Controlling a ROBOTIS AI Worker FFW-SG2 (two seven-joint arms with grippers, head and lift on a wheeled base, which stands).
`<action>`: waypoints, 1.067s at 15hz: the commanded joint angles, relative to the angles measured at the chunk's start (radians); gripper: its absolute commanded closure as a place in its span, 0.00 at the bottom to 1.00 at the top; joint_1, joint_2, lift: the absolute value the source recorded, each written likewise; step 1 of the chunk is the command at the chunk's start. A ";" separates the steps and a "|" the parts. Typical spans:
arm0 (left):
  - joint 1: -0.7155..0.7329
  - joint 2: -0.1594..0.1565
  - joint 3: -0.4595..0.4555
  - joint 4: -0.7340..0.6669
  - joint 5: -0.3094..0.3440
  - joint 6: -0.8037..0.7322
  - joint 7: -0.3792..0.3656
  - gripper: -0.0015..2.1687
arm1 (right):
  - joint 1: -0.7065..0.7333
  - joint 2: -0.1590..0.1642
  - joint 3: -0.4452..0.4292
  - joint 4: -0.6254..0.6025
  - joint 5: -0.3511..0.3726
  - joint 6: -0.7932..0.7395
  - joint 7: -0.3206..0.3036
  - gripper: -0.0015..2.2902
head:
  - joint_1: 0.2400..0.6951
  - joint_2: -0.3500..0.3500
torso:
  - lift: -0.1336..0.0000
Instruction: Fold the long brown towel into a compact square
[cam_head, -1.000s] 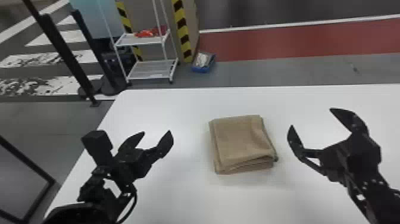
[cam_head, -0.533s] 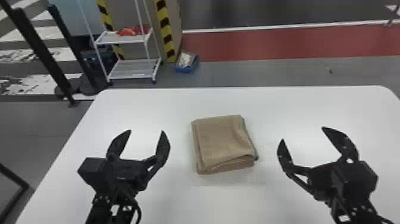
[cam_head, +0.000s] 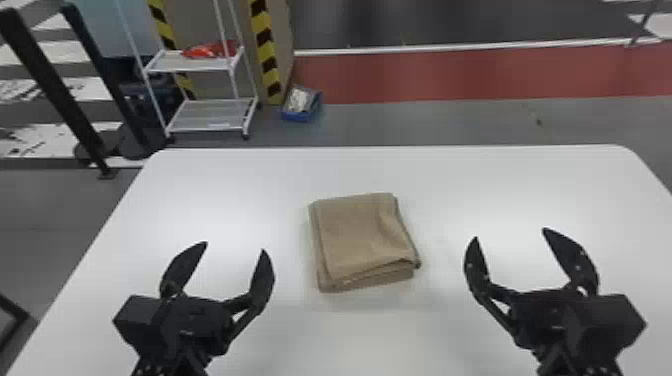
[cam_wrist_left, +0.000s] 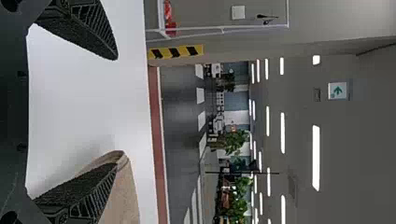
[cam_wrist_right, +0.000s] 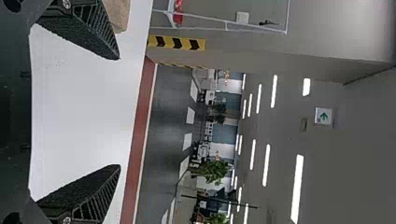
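From my remote station, I record both sets of jaws as wide. The left gripper (cam_head: 234, 246) hangs to the left of the brown towel (cam_head: 360, 235), its tips pointing away from me and well apart. The right gripper (cam_head: 510, 234) mirrors it on the towel's right, with its jaws spread in the same fashion.

The towel lies flat on the white table (cam_head: 450, 185), between the two pairs of jaws and apart from both. It is folded into a compact, squarish block (slightly askew, I note). Its layers are stacked along the near edge, a darker border runs down the side facing the right jaws, and a soft wrinkle crosses the top near that side.

In its wrist view, I find the left gripper (cam_wrist_left: 116, 111) with white tabletop visible between its ribbed fingers; part of the towel shows past one of them. The right gripper (cam_wrist_right: 119, 112) presents likewise, a corner of the towel appearing behind one finger.

Beyond the left jaws, past the table's far edge, stands a white wire cart (cam_head: 212, 114) with a red item (cam_head: 202, 51) on its upper shelf. A blue bin (cam_head: 298, 118) sits on the floor beside it (contents pale, otherwise unclear to me).
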 joint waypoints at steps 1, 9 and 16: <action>-0.001 -0.003 -0.001 -0.001 -0.017 0.000 0.000 0.03 | 0.014 0.001 0.007 -0.008 -0.016 0.005 -0.021 0.03 | 1.00 0.64 | 0.07; -0.001 -0.003 0.005 -0.041 -0.043 0.000 -0.001 0.03 | 0.011 0.001 0.044 -0.013 -0.025 0.008 -0.079 0.03 | 1.00 0.65 | 0.07; 0.008 -0.003 -0.003 -0.056 -0.043 -0.009 -0.014 0.03 | 0.013 0.001 0.040 -0.016 -0.052 -0.004 -0.090 0.04 | 1.00 0.63 | 0.07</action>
